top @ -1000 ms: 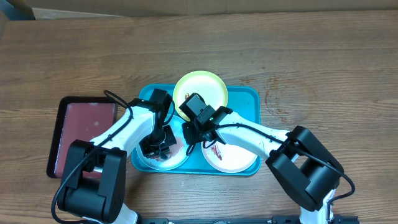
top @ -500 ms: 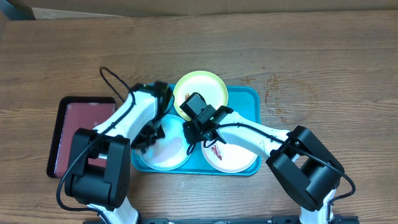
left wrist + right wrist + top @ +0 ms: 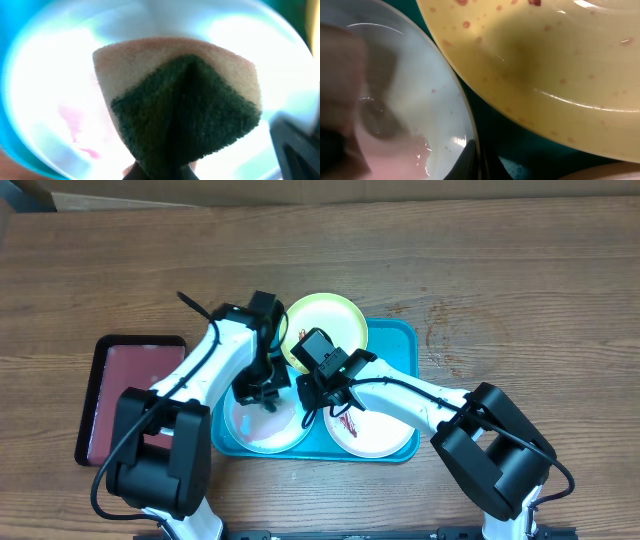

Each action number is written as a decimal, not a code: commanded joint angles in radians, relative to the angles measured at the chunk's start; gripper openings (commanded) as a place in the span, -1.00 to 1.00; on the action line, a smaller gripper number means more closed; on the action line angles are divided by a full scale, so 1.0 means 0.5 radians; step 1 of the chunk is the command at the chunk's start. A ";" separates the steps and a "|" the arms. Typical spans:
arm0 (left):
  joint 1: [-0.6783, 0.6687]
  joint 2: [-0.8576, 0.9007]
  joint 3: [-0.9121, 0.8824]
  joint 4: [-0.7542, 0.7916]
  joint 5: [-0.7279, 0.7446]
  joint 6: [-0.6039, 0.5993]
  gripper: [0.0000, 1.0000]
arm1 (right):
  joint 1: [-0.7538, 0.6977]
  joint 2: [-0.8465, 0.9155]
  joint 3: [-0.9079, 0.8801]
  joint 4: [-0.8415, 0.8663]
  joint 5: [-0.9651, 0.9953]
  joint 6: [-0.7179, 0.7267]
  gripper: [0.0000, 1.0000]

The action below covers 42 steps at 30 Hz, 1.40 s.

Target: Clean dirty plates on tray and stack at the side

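Green-faced sponge [image 3: 185,110], pinched in our left end effector [image 3: 260,392], hangs over the light blue plate [image 3: 255,432] on the turquoise tray [image 3: 395,335]. We should press it flat and sweep across the pink smear [image 3: 72,122]. Our right end effector [image 3: 307,398] sits at that plate's rim; whether it grips, we cannot tell.

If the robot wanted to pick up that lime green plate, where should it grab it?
Probably the far rim of the lime green plate, coming from the far side: that edge sticks out past the tray rim, likely leaving room beneath for a finger.
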 commanded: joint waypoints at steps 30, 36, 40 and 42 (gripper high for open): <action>-0.077 0.002 -0.047 -0.246 -0.642 -0.305 -0.92 | -0.021 -0.078 0.001 -0.028 0.101 0.018 -0.93; -0.018 -0.033 0.380 -0.533 -0.638 -0.311 -0.92 | -0.021 -0.078 0.001 -0.029 0.100 0.018 -0.93; 0.101 -0.121 0.612 -0.680 -0.636 -0.340 -0.92 | -0.021 -0.078 0.001 -0.029 0.100 0.018 -0.93; 0.184 -0.192 0.689 -0.719 -0.636 -0.340 -0.91 | -0.021 -0.078 0.001 -0.028 0.100 0.018 -0.93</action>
